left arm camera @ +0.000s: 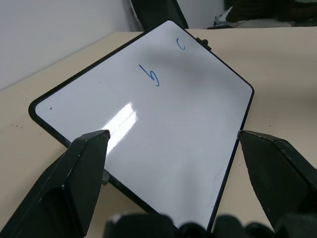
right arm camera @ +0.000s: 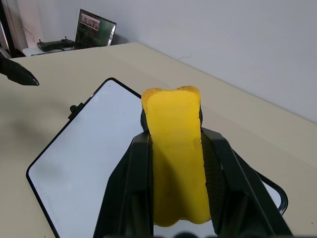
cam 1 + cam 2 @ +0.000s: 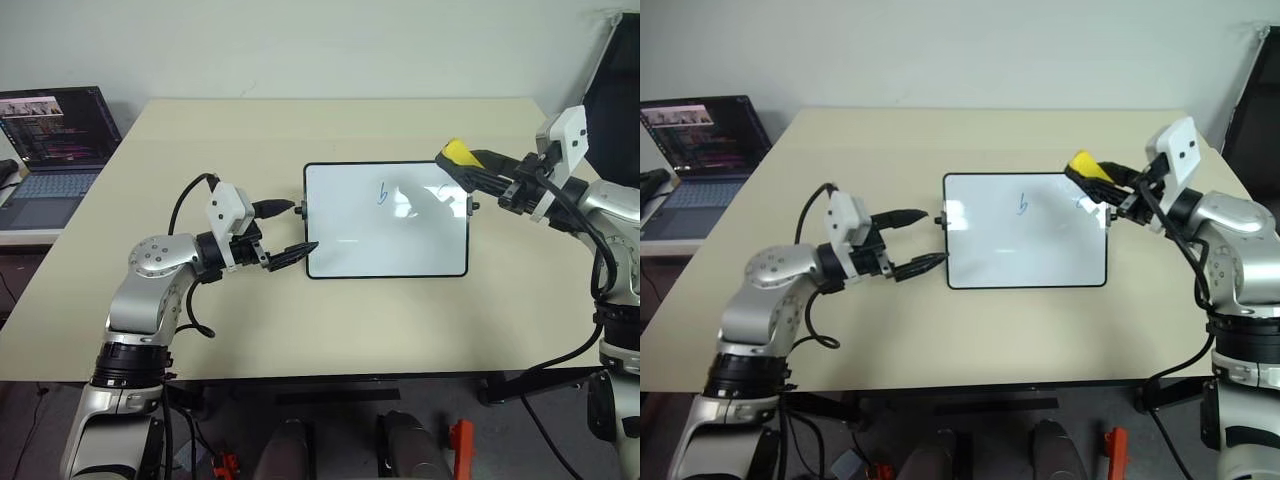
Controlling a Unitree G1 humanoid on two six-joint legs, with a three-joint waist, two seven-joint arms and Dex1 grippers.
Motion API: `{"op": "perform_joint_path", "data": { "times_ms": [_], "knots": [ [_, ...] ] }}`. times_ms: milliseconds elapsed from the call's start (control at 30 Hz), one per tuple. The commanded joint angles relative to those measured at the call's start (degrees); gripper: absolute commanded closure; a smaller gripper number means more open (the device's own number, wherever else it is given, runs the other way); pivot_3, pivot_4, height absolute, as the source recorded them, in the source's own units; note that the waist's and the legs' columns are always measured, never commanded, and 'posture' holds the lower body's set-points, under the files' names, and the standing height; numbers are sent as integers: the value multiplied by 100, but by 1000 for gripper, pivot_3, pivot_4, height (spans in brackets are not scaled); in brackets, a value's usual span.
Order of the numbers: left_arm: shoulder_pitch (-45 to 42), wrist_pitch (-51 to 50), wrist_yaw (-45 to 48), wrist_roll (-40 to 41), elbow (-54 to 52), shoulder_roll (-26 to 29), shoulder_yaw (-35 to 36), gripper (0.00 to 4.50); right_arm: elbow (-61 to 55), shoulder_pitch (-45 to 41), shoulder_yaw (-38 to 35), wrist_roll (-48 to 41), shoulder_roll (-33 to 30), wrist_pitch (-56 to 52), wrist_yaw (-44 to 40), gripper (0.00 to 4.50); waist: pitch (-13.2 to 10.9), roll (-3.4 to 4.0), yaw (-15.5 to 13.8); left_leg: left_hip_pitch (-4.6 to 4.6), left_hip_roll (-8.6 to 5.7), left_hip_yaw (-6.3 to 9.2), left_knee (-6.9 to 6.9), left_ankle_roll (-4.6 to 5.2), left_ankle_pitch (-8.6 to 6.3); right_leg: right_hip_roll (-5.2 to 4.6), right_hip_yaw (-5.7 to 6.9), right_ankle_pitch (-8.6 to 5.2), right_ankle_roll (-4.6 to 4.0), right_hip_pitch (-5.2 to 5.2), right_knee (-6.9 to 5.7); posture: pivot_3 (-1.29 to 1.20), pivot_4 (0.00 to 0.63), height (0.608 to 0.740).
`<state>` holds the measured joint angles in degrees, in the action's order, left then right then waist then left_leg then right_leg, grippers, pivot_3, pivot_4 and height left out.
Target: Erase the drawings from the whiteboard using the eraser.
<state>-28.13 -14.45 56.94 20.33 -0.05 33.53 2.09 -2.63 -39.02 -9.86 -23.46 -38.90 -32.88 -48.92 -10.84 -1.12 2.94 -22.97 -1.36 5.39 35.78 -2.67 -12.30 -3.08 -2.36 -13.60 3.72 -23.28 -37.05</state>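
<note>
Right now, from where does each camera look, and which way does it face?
Left and right eye views: head, looking down at the table; both arms show.
Left wrist view: looks between the open left gripper across the whiteboard.
Right wrist view: looks along the right gripper, shut on the eraser.
All share the whiteboard.

Bright, even indoor light
Glare streaks the whiteboard [image 3: 386, 220]; soft shadows on the table [image 3: 400, 330]; wrist-view fingers [image 1: 74, 183] blur.

Whiteboard [image 3: 387, 250] flat, blue drawings [image 3: 382, 194] remain; yellow eraser [image 3: 459, 153] above right edge.
</note>
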Motion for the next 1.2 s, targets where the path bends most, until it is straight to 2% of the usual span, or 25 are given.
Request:
{"op": "perform_joint_path", "data": {
  "times_ms": [33,300,500,733,1000,1200],
  "knots": [
    [-165,92,26,58,-85,8,26,0,-180,-165,102,-4,60,190,58,3523,0,-1,-3,-1,0,0,0,0,0,0,0,0,1,0,1,0,150,740],
    [-120,61,19,72,-186,109,97,0,403,-661,607,427,478,767,289,3523,0,0,-2,0,0,2,0,-1,0,0,1,1,0,0,1,0,150,740],
    [-88,53,-31,79,-252,99,97,0,1544,-1141,1342,1353,1106,1715,696,3523,0,0,11,2,1,-1,0,-1,0,1,0,2,-1,-2,-1,0,150,740],
    [-33,38,-55,74,-300,111,107,0,3425,-1616,1545,1936,1594,2797,985,3523,-1,0,8,-1,-3,2,-1,-4,-1,0,0,3,0,-2,0,0,150,740],
    [39,-34,-104,103,-430,171,183,0,4772,-1916,1635,2335,1715,3393,1162,3523,0,0,18,4,-2,3,0,-4,-2,0,-1,3,-1,2,-4,0,150,740],
    [57,-46,-156,112,-464,182,171,0,4978,-1619,2082,2757,1819,3585,871,3523,6,-5,26,16,-1,1,6,-4,-1,2,-2,4,1,12,-9,0,150,740]
  ]
}}
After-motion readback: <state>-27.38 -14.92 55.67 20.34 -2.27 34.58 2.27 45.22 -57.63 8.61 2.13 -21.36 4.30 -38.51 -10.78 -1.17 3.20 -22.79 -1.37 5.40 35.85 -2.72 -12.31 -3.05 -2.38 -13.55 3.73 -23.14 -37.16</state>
